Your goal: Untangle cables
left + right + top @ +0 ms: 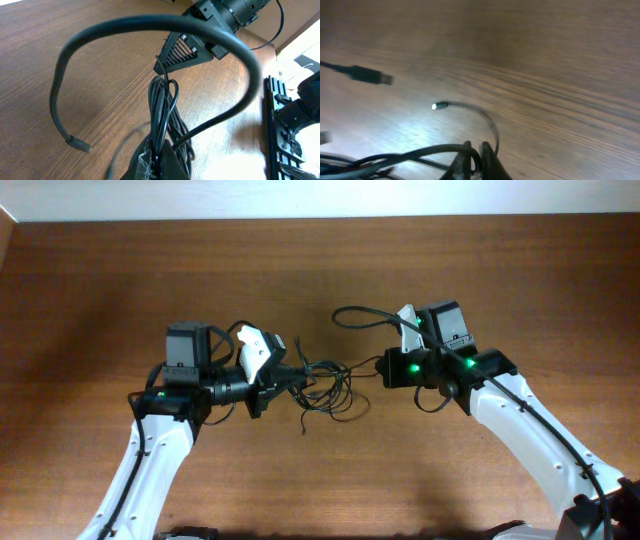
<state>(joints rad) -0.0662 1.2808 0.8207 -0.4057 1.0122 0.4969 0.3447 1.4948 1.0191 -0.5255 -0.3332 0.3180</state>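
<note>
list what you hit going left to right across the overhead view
left arm → left gripper → cables → right gripper → right arm

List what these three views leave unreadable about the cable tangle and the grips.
Overhead: the cables between the left gripper and right gripper are too small to count cords or trace crossings.
Left wrist: the bottom edge cuts off the clamping fingers; a near cable loop hides part of the right gripper.
Right wrist: the view is blurred; the types of the large plug and small plug are unreadable; the bottom edge crops the fingers.
</note>
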